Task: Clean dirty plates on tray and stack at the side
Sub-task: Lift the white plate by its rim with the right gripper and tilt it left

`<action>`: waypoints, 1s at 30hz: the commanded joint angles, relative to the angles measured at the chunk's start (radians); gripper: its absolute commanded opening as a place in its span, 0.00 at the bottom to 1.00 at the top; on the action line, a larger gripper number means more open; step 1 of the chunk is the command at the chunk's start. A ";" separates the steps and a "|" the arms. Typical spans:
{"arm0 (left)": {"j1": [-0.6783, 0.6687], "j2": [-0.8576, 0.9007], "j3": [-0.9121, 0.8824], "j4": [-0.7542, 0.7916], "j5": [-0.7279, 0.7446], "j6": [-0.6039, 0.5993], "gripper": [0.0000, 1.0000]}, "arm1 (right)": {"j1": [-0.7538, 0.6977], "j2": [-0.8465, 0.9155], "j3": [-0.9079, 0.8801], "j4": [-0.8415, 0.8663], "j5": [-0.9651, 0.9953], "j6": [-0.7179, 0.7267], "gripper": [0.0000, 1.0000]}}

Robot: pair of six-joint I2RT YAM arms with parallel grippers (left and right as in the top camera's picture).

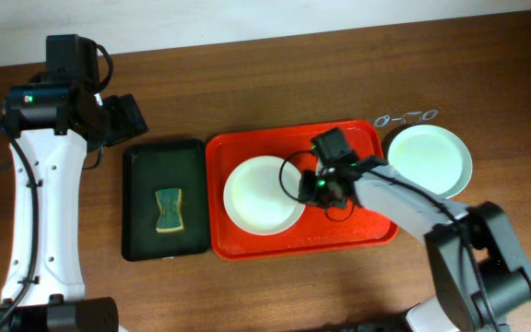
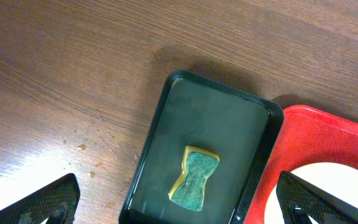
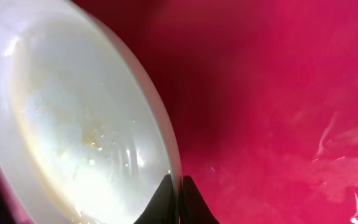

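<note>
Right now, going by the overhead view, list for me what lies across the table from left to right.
sponge in the black tray → white plate on the red tray → right pincer at that plate's right rim → pale green plate on the table

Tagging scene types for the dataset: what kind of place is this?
Probably a lab bench staged as a dishwashing station, not a real kitchen: a wooden table, a red tray holding a white plate, a black tray with a sponge, and a pale green plate beside the tray. No sink shows.
</note>
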 commanded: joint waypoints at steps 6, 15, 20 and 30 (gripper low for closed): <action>0.001 -0.007 0.010 -0.001 -0.004 -0.010 0.99 | -0.054 -0.106 0.012 0.036 -0.290 -0.103 0.04; 0.000 -0.007 0.010 -0.001 -0.004 -0.010 0.99 | 0.293 -0.106 0.116 0.138 0.203 0.097 0.04; 0.000 -0.007 0.010 -0.001 -0.004 -0.010 0.99 | 0.443 -0.105 0.228 0.100 0.440 0.095 0.04; 0.000 -0.007 0.010 -0.001 -0.004 -0.010 0.99 | 0.568 -0.058 0.333 0.078 0.738 -0.041 0.04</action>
